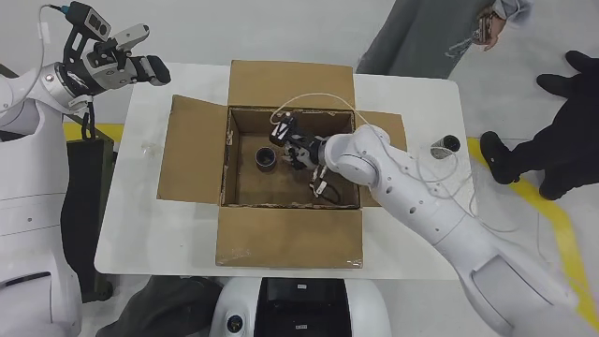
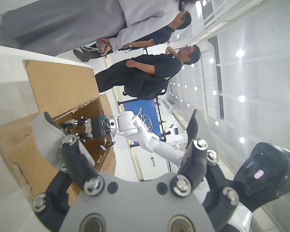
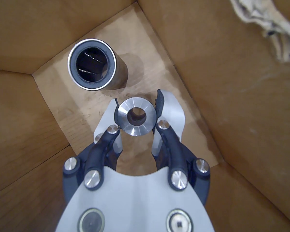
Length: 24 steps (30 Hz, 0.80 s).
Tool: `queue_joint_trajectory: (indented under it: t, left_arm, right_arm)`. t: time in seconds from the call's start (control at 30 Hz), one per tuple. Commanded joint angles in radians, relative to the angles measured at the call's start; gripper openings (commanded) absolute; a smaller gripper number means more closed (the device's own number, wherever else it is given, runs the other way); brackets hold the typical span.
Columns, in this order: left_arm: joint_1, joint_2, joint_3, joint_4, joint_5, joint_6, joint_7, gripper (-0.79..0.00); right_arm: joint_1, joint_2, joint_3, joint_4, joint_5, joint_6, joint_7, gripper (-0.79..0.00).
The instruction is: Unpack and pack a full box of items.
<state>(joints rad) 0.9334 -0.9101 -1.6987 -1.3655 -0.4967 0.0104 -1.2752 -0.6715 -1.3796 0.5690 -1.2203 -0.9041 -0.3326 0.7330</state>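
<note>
Right tool [image 3: 137,100] clamps a small bored steel collar [image 3: 125,112] inside the brown cardboard box [image 3: 50,5], seemingly to unpack it; left tool [image 1: 150,68] hangs open, clear.

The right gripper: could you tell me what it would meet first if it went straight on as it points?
Probably the box floor: the right gripper, shut on the small metal sleeve, points down at it on a slant. The gap between them is unclear.
</note>
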Motion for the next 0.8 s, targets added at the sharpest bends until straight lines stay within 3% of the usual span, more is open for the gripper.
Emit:
queue_joint_trajectory:
  t: [0.0,0.17,0.23,0.37,0.43,0.5,0.77]
  left_arm:
    - [0.000,0.000,0.000,0.000,0.000,0.000,0.000,0.000]
    - [0.000,0.000,0.000,0.000,0.000,0.000,0.000,0.000]
    - [0.000,0.000,0.000,0.000,0.000,0.000,0.000,0.000]
    - [0.000,0.000,0.000,0.000,0.000,0.000,0.000,0.000]
    - [0.000,0.000,0.000,0.000,0.000,0.000,0.000,0.000]
    - [0.000,0.000,0.000,0.000,0.000,0.000,0.000,0.000]
    - [0.000,0.000,0.000,0.000,0.000,0.000,0.000,0.000]
  right_arm:
    - [0.007,-0.008,-0.009,0.016,-0.001,-0.004,0.006,-0.785]
    - [0.017,-0.024,-0.017,0.049,0.003,-0.009,0.004,-0.773]
    - [0.019,-0.029,-0.017,0.061,0.007,-0.013,0.005,-0.557]
    - [0.019,-0.035,-0.017,0.067,0.007,-0.025,0.009,-0.262]
    - [0.018,-0.036,-0.012,0.064,0.005,-0.030,0.009,-0.175]
    - [0.014,-0.036,-0.005,0.056,0.001,-0.032,0.007,-0.142]
    - [-0.031,-0.010,0.053,-0.069,-0.035,-0.042,0.037,-0.154]
